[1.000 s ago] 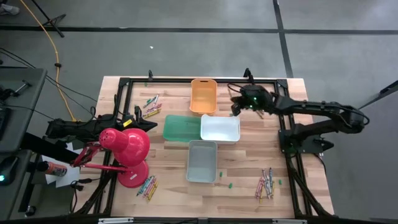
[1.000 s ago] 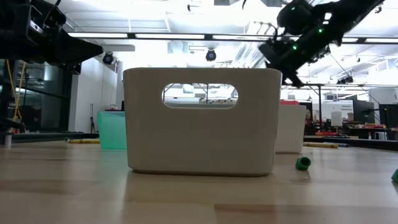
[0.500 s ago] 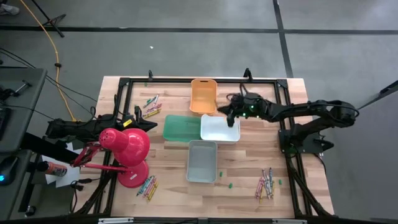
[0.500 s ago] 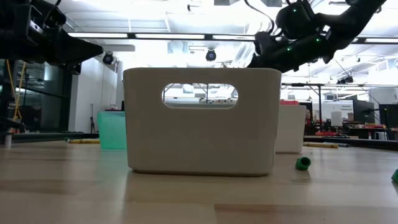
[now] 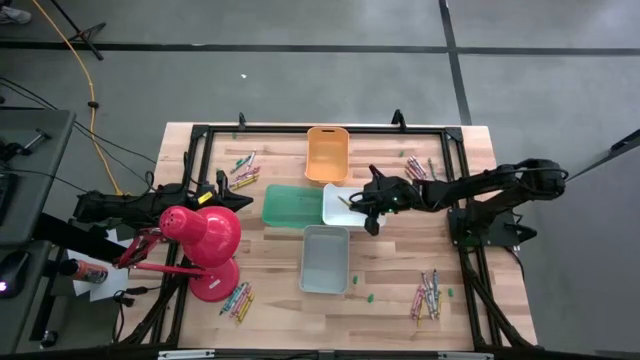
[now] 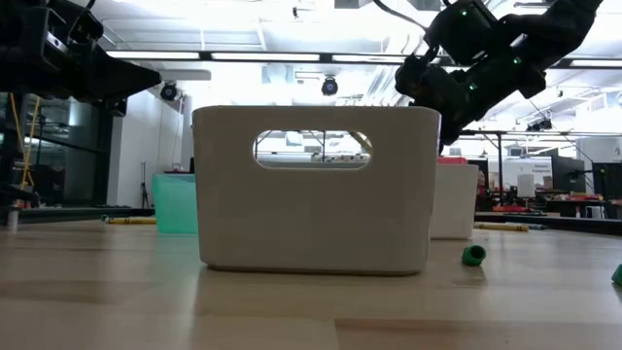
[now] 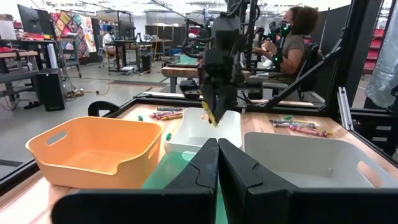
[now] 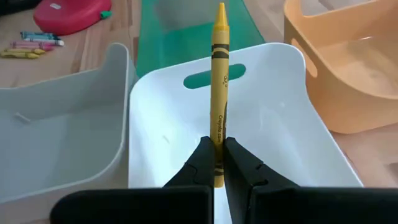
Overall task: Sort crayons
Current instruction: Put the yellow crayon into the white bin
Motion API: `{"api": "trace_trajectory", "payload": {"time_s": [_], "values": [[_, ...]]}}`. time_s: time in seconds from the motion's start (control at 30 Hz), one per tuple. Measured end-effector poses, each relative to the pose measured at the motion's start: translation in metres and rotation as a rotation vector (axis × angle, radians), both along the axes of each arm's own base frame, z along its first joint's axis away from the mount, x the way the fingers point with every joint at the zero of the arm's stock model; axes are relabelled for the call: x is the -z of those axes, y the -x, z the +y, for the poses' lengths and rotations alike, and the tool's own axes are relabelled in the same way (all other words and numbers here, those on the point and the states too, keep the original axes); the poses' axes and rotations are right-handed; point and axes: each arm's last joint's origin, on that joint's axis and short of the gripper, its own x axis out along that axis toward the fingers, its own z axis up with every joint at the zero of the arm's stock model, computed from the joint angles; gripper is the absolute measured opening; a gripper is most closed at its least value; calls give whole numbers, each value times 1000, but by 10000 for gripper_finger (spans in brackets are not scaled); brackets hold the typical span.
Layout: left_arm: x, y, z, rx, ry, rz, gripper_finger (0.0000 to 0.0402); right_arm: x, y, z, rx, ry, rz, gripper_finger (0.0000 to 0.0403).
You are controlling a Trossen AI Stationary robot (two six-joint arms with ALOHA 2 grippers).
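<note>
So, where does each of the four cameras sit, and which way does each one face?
High view: overhead, straight down on the table and both arms.
Low view: table height, behind the grey bin; right gripper above.
Left wrist view: over the shut left gripper, facing the right arm.
Right wrist view: down into the white bin, right gripper holding a yellow crayon.
Shared: both wrist views show the orange bin.

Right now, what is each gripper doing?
Left gripper: shut, empty.
Right gripper: shut on a yellow crayon, above the white bin.

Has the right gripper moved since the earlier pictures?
Yes. In the high view, the right gripper, holding a yellow crayon, moved from beside the orange bin to over the white bin.
</note>
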Motion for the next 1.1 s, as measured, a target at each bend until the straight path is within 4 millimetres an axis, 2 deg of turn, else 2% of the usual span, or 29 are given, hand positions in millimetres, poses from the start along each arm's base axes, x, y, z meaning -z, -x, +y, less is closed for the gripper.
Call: {"api": "trace_trajectory", "payload": {"time_s": [0.17,0.43,0.53,0.83,0.97,1.1], "values": [[0,0,0,0,0,-1,3,0,0,0,-2,4,-1,38],[0,0,0,0,0,0,3,-3,-1,-1,26,49,-7,153],[0,0,0,0,0,0,3,-12,-7,-3,0,103,-29,181],[0,0,0,0,0,0,3,-75,-34,-27,-32,359,-190,193],[0,0,0,-3,-75,14,3,-86,-36,-38,-2,395,-212,193],[0,0,0,-3,-77,15,3,-86,-34,-44,24,376,-208,193]]}}
